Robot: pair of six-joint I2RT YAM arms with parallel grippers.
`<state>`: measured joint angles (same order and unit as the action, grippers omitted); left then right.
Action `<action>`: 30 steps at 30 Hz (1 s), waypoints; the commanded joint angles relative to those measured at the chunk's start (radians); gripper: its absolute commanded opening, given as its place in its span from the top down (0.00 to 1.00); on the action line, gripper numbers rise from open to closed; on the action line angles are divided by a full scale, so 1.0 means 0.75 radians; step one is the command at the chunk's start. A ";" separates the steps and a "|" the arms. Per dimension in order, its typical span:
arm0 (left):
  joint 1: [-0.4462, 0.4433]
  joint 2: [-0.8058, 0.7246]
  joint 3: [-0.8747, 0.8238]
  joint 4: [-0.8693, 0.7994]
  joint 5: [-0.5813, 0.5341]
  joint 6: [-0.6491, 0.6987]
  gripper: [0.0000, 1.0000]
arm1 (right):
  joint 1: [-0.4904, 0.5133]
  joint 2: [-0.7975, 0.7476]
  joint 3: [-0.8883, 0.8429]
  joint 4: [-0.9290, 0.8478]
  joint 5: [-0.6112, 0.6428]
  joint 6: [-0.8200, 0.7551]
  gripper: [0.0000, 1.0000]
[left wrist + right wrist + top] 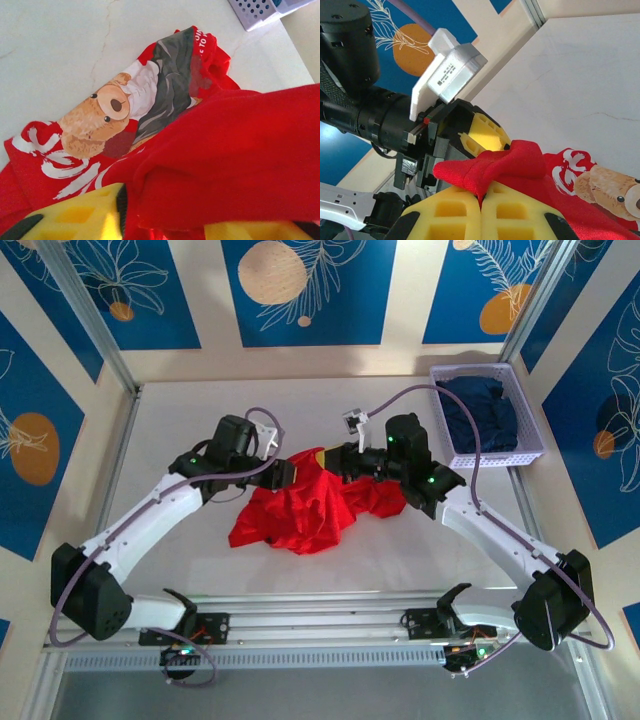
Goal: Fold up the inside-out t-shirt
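The bright red t-shirt [300,515] lay in a crumpled heap near the middle of the white table [420,555], with one bunch of it lifted toward the far side, where both arms met. The purple basket [532,445] holding the dark navy garment [485,410] stood well apart at the far right.

The right gripper [481,197] was closed tight, its yellow pads [450,215] pressed together on a raised fold of red cloth. Just beside it, the left gripper [285,472] had its jaws part way apart. In the left wrist view a thick fold of the shirt draped between and over its pads [75,217], but it looked loose there rather than pinched. Beyond that fold the teddy-bear print [100,120] and white lettering lay face up on the table, so at least part of the chest showed its printed side.

Judged from this, no fold had yet been laid. The step in hand seemed to be a regrasp, with one bunch of cloth passing between the grippers while the shirt was being sorted out. The next move would call for the left gripper to close on the fold. It would then need a fresh hold on a hem or shoulder well away from the right gripper's pinch, so the two could pull the shirt out flat.
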<state>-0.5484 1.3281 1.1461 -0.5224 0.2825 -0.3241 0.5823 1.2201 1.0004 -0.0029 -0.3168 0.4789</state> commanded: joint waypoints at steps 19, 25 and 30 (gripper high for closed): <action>0.029 -0.244 0.008 0.039 0.157 -0.086 1.00 | 0.172 -0.056 0.081 -0.299 0.617 -0.606 1.00; 0.070 -0.390 -0.084 -0.027 0.059 -0.113 1.00 | 0.113 -0.103 0.064 -0.290 0.572 -0.538 1.00; 0.071 -0.382 -0.114 -0.228 -0.394 -0.075 1.00 | -0.025 -0.182 0.009 -0.175 0.271 -0.322 1.00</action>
<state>-0.5102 1.0260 1.0859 -0.5755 0.1894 -0.3904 0.6014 1.1320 1.0245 -0.1955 0.0029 0.1448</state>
